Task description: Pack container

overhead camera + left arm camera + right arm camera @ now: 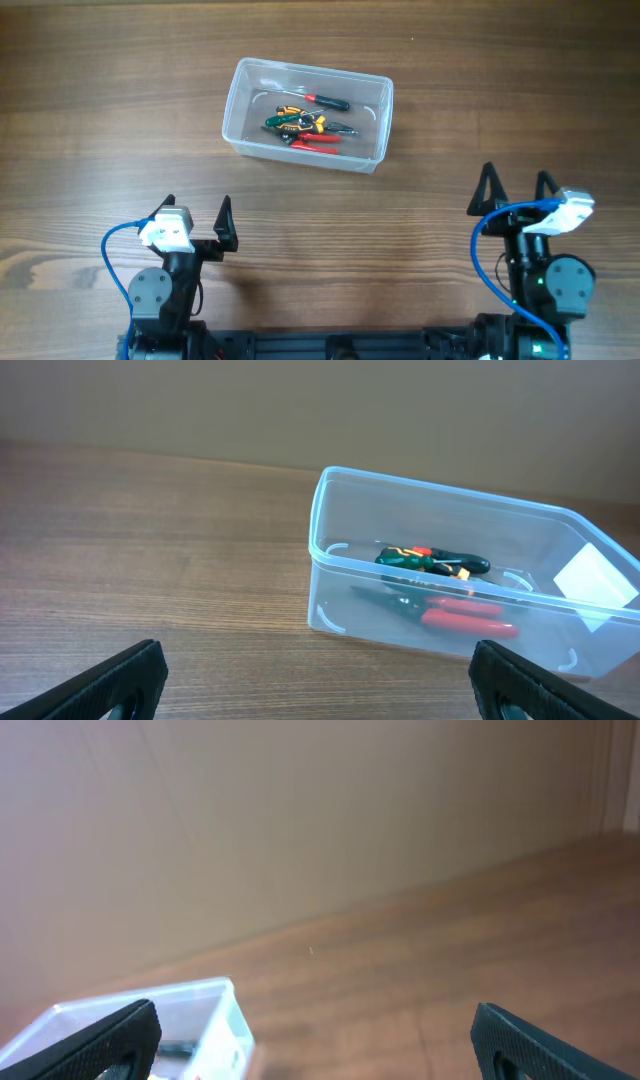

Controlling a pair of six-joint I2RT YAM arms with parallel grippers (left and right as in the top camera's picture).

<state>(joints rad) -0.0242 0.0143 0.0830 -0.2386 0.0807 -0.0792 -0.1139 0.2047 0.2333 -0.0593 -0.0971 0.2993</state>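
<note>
The clear plastic container (240,90) sits on the wooden table at the upper middle. Inside it lie a red-and-black screwdriver (325,101), a green-handled screwdriver (285,122) and red-handled pliers (318,141). The container also shows in the left wrist view (330,550) with the tools in it, and its corner shows in the right wrist view (225,1005). My left gripper (197,215) is open and empty near the front left, well short of the container. My right gripper (517,187) is open and empty at the front right, apart from the container.
A white label (590,575) is stuck on the container's right end wall. The wooden table (100,120) stretches around the container on all sides. A plain wall stands behind the table in the wrist views.
</note>
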